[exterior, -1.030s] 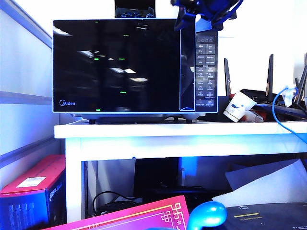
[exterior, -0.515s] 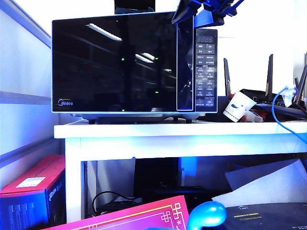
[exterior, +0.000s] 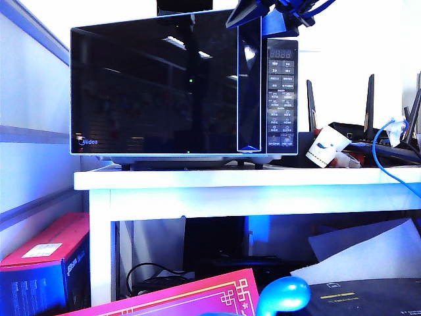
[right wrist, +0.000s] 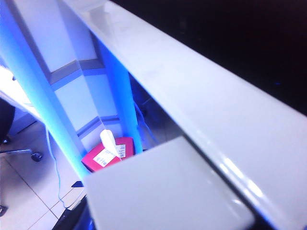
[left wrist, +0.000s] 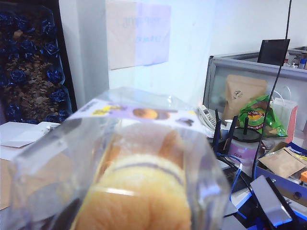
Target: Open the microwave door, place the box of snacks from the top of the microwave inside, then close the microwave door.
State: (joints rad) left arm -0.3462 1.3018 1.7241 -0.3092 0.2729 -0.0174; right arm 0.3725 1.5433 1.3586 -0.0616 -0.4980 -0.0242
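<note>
The microwave (exterior: 283, 92) stands on a white table. Its door (exterior: 158, 85), black glass with a pale frame, is hinged at the left and stands partly swung out. My right gripper (exterior: 260, 14) is at the door's upper right corner. In the right wrist view the door's pale top edge (right wrist: 192, 96) runs close by, and the fingers do not show. The box of snacks (left wrist: 134, 167), see-through with yellow cakes inside, fills the left wrist view right at my left gripper. It hides the left fingers. The left gripper is outside the exterior view.
The white table (exterior: 250, 181) also carries a paper cup (exterior: 327, 146), black routers (exterior: 370, 99) and a blue cable (exterior: 381, 158). A red box (exterior: 46, 250) sits on the floor below. A black-framed display of blue roses (left wrist: 29, 62) is in the background, away from the left gripper.
The door has swung further out, its right edge shifting left. My right gripper has moved left with that edge.
</note>
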